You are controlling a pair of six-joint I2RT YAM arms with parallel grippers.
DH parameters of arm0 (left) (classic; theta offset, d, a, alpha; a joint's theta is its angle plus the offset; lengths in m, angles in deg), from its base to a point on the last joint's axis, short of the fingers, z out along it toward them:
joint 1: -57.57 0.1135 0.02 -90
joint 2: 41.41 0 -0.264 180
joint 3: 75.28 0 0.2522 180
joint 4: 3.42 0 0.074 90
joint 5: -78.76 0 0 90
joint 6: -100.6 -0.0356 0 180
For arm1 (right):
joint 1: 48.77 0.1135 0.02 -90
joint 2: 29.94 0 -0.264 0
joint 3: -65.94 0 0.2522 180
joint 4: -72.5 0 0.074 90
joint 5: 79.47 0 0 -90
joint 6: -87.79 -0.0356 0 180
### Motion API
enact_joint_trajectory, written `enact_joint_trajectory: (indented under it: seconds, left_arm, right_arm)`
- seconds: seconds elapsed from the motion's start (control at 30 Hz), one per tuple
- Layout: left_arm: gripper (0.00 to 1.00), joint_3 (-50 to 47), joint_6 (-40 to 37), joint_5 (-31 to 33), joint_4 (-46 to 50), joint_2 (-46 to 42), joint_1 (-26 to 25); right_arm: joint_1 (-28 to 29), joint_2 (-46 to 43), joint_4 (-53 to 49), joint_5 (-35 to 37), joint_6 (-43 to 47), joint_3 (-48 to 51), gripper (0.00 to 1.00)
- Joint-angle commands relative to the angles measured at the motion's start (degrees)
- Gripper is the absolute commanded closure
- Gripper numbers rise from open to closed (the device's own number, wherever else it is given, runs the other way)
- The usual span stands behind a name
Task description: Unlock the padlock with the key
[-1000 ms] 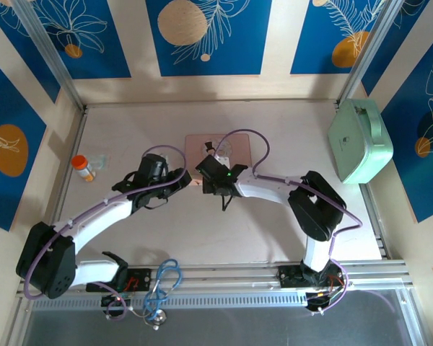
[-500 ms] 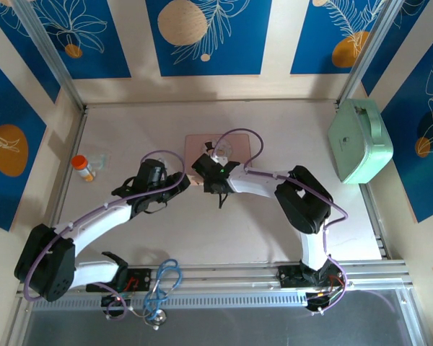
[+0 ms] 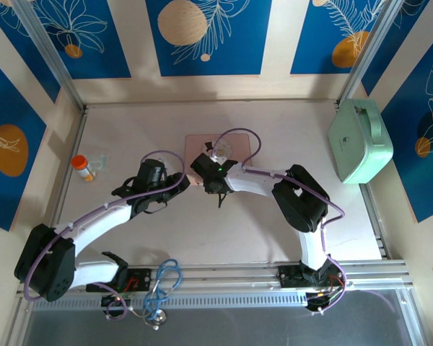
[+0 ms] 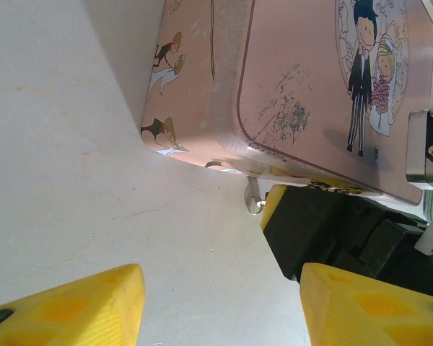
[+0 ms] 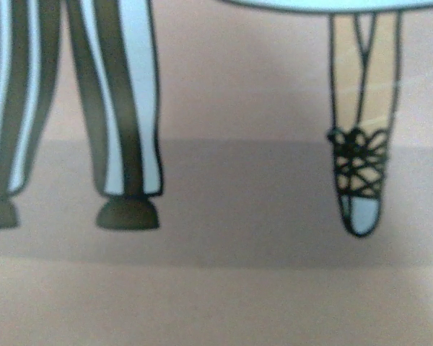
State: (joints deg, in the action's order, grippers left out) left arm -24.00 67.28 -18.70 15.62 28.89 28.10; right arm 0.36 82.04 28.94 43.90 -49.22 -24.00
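Note:
The pink tin [image 3: 198, 144] with the cartoon couple lies mid-table; its lid and front wall show in the left wrist view [image 4: 310, 72], and its print is close up in the right wrist view [image 5: 238, 288]. A small silvery metal piece [image 4: 254, 200] pokes out under the tin's front edge; I cannot tell whether it belongs to the padlock. No blue part and no key are visible. My right gripper [image 3: 206, 178] presses against that front edge, one yellow-tipped finger [image 4: 273, 200] beside the metal piece, its jaws hidden. My left gripper [image 3: 176, 182] [image 4: 216, 310] stands open over bare table, short of the tin.
An orange-capped pill bottle [image 3: 83, 167] stands at the left. A mint-green case [image 3: 361, 140] sits at the right wall. A blue stethoscope [image 3: 164, 280] lies on the near rail. Bare table stretches in front of the tin.
The right wrist has edged slightly left along the tin's front edge. The left gripper drew back a little towards the left and now holds still.

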Motion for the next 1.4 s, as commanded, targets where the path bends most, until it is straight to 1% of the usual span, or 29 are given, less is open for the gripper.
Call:
enact_joint_trajectory:
  seconds: [0.0, 0.13, 0.27, 0.43, 0.6, 0.7, 0.77, 0.83, 0.93, 1.0, 1.07, 1.23, 1.37]
  left_arm:
    - [0.42, -1.1, -0.5, -0.6, -1.4, 0.4, 0.6]
    - [0.43, -1.2, -0.4, -0.8, -1.7, 0.3, 0.5]
    - [0.41, -0.9, -1.0, -0.6, -0.7, -0.1, 0.6]
    - [0.39, 0.7, -3.4, -0.7, 3.4, -1.2, 1.1]
    - [0.37, 2.5, -7.7, 0.3, 11.3, -5.9, 3.4]
    - [0.35, 1.3, -9.2, 1.4, 14.8, -10.1, 4.9]
    - [0.35, -0.1, -9.1, -0.6, 15.0, -11.6, 6.5]
    - [0.36, -1.2, -9.1, -1.5, 14.0, -12.4, 6.8]
    - [0.37, -3.5, -7.8, -3.8, 8.7, -12.9, 6.8]
    - [0.38, -5.2, -6.6, -6.7, 3.2, -12.6, 6.6]
    - [0.39, -7.4, -4.9, -9.2, -4.3, -11.9, 6.0]
    - [0.37, -11.4, -2.6, -10.2, -19.9, -6.9, 1.5]
    - [0.37, -13.6, 1.3, -11.1, -32.0, -0.8, -1.7]
  right_arm:
    - [-0.4, 1.2, -2.6, 0.8, -0.9, -1.6, 0.71]
    - [-0.5, 1.3, -5.2, -1.0, -1.4, -2.8, 0.77]
    - [-1.6, 2.4, -8.9, -7.3, -1.7, -5.2, 0.81]
    - [-2.1, 2.8, -11.5, -12.1, -2.3, -6.3, 0.84]
    - [-2.8, 2.6, -14.2, -16.5, -1.8, -7.9, 0.85]
    - [-3.2, 2.5, -15.3, -18.0, -1.6, -8.6, 0.87]
    - [-3.7, 2.3, -16.4, -19.5, -1.8, -9.0, 0.88]
    - [-4.1, 2.1, -17.3, -20.4, -1.8, -9.5, 0.88]
    - [-4.7, 2.3, -18.8, -22.1, -0.9, -10.5, 0.88]
    - [-5.3, 2.6, -19.7, -24.2, 0.0, -11.5, 0.88]
    - [-6.1, 2.9, -20.8, -26.3, 0.6, -12.5, 0.89]
    - [-8.1, 2.9, -22.5, -31.2, 1.2, -13.6, 0.90]
    - [-9.6, 1.9, -20.6, -36.3, 1.1, -12.1, 0.90]
